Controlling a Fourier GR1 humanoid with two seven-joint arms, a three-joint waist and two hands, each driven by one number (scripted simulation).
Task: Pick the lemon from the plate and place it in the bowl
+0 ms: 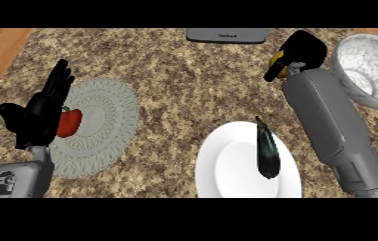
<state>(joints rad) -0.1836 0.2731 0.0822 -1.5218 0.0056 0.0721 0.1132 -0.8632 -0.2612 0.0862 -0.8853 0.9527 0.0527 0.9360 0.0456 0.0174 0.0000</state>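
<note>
My right hand point(301, 51) is at the upper right, curled round the yellow lemon point(275, 60), of which only a sliver shows under the fingers. It hovers just left of the grey-white bowl point(353, 60) at the right edge. The white plate point(229, 170) lies at the lower middle and bears a dark eggplant point(266, 152). At the left edge my left hand point(43, 110) rests open, fingers pointing up.
A pale woven placemat point(103, 120) lies at the left with a red pepper point(69, 122) on it, partly hidden by the left hand. A grey appliance point(226, 35) sits at the counter's back edge. Wooden floor shows at the top corners.
</note>
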